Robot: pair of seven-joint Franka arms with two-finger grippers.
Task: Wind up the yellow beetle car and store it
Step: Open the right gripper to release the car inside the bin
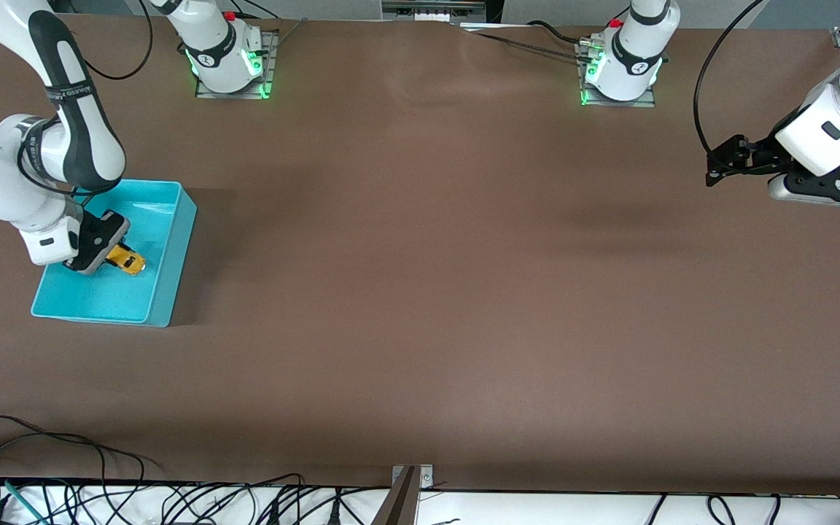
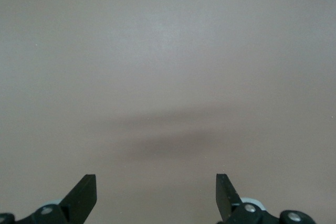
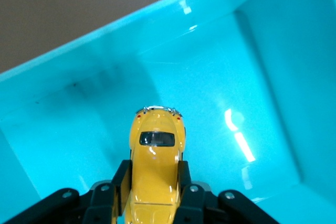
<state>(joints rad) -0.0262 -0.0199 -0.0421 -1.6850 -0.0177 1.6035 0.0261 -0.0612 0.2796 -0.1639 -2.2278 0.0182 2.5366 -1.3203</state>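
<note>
Inside turquoise plastic bin [image 1: 172, 219], right end effector [image 1: 115, 255] pinching small yellow beetle-shaped toy car [image 3: 154, 177]; left end effector [image 2: 156, 195] spread, waiting above brown tabletop [image 1: 420, 292].

A wide brown table [image 1: 420, 306] fills the scene, matte and softly shadowed under even overhead light. Black cables [image 1: 172, 503] tangle along a white strip at its nearest edge.

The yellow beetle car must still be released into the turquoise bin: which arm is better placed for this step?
Right. The right gripper is shut on the yellow beetle car inside the turquoise bin. The left gripper waits open over bare table at the left arm's end.
</note>
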